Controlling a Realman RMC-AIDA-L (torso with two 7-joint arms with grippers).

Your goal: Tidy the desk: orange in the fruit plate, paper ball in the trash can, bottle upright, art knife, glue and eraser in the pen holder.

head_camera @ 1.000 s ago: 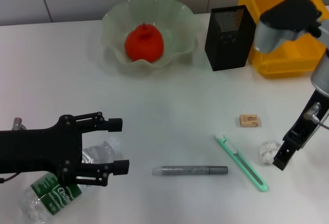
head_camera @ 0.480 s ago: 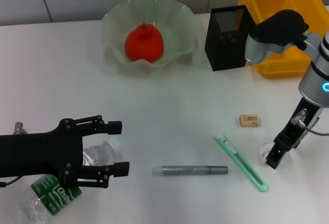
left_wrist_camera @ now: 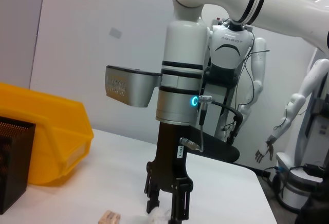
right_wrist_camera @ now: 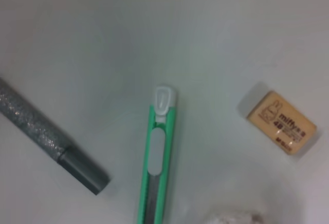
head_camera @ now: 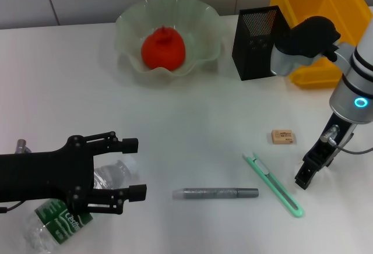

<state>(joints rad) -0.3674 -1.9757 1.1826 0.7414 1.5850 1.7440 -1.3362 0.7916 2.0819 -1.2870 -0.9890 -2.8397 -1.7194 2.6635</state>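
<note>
I had the right gripper (head_camera: 307,175) at the frame's lower right, fingers astride the crumpled white paper ball (left_wrist_camera: 160,214) to bin it; whether it gripped, I couldn't tell.

Orange (head_camera: 164,48) sits in fruit plate (head_camera: 201,24). Pen holder (head_camera: 260,42) upright right of plate. Bottle (head_camera: 70,210) lying down; grey glue (head_camera: 215,193), green art knife (head_camera: 274,184), eraser (head_camera: 282,137) flat, well front of holder.

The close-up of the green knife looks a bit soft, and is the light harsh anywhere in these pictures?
Right wrist view: the knife, eraser and glue pen are slightly soft, with faint shadows. Head view: even light, only pale shadows under the bowl and pen holder. Left wrist view: the right end effector is dark against a bright wall.
</note>
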